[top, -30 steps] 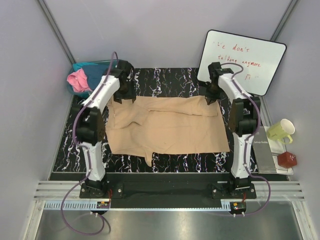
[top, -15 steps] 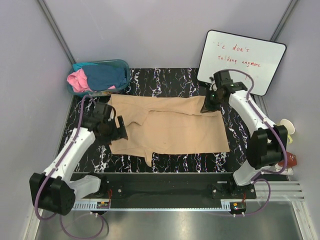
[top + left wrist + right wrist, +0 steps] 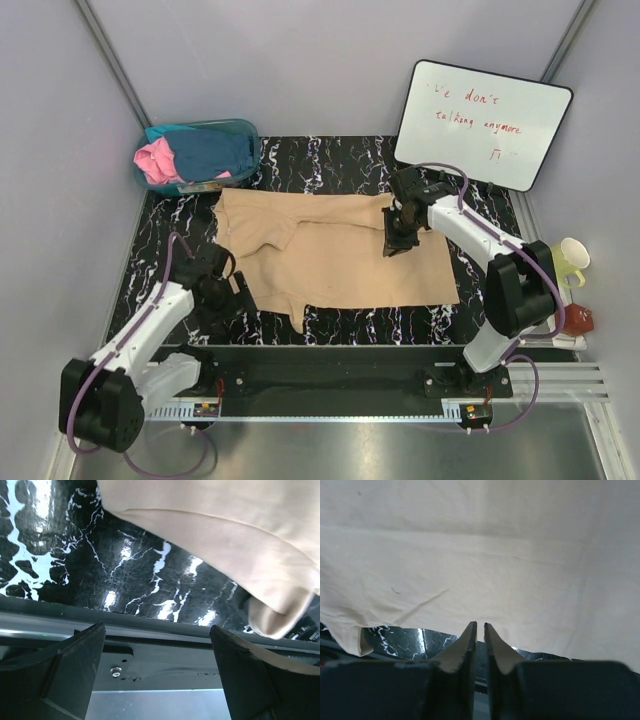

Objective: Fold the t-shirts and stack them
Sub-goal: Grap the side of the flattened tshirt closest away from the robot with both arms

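Got the tan t-shirt (image 3: 340, 255) lying spread out on the black marble table (image 3: 340, 160), starting just right of the teal tub (image 3: 250, 132) and a bit nearer than it, then running well off to the tub's right. Mostly flat, with a few folds and a sleeve poking out on the side away from the tub. Seeing a pink t-shirt (image 3: 155, 160) and a dark teal-blue t-shirt (image 3: 212, 150) bunched up inside the tub, pink at its left end, blue filling the rest.

Left gripper (image 3: 232, 295) down low, well toward the near side from the tub, almost straight below it in the top view. Jaws wide apart, nothing between them, just shiny tabletop and the table's near edge in the wrist view, plus a rounded fold of tan cloth off to one side, not touched.

Right gripper (image 3: 393, 243) far to the tub's right and somewhat nearer, pointing down over the tan cloth. Fingers pretty much together, only a thin slit showing, no cloth visibly pinched in there. No telling about contact between fingertips and fabric.

Also spotting a whiteboard (image 3: 485, 120) with red scribble leaning on the back wall, way over to the tub's right, and a pale yellow-green mug (image 3: 562, 262) farther right and nearer
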Tool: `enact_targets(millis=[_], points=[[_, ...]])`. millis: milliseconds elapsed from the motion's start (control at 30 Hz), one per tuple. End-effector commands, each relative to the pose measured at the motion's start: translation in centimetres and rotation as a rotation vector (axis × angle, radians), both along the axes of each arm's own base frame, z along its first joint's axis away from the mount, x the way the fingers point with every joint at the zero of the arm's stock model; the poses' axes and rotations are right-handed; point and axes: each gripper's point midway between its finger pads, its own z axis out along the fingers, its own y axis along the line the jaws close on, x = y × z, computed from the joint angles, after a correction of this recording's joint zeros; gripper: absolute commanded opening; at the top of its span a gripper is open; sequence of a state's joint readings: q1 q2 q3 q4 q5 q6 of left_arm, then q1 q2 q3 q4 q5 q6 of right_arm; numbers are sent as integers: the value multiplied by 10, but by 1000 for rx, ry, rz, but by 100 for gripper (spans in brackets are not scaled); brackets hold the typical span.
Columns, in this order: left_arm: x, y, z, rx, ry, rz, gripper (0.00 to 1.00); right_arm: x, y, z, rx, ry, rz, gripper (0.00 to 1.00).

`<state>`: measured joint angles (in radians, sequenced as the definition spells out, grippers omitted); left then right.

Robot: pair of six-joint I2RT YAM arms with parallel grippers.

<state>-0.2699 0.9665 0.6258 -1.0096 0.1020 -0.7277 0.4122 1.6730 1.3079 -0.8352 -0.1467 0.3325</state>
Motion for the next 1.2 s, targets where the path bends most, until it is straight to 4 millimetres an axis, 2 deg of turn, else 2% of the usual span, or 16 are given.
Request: enact_targets(millis=[0,67,200,333,433,500,567,600,733,833,967,1033,1067,1167], points=[[14,-1,-6,27,28,63,92,-7,-22,1,-74,-24,-72,24],[20,-6,-10,17,36,73,92,-11,-28,-3,-75,-4,-100,27],[46,-12,-12,8,-11,95,87,-15,-30,-2,-56,6,-114,29],[59,-13,-27,40,20,77,80,-13,-26,1,-34,4,-92,29],[72,-14,-33,64,18,63,68,-11,-21,3,-14,7,-65,29],[80,-12,-38,90,25,55,50,-10,-19,3,-7,9,-56,29],[89,-12,-38,106,13,48,24,-8,-17,4,-4,6,-47,29],[91,-9,-40,128,17,45,1,-9,-15,3,4,12,-37,29],[102,-12,-23,120,-37,36,0,-7,-11,6,22,11,-13,30],[113,-14,0,103,-112,40,0,-6,-12,6,17,4,-7,30],[139,-21,38,73,-222,33,0,-7,-11,2,20,15,3,30],[147,-23,46,75,-241,24,0,-6,-10,-1,19,20,11,30],[156,-25,56,70,-268,21,0,-7,-10,-2,19,25,14,30],[173,-31,56,68,-255,15,1,-4,-8,-4,20,32,18,30]])
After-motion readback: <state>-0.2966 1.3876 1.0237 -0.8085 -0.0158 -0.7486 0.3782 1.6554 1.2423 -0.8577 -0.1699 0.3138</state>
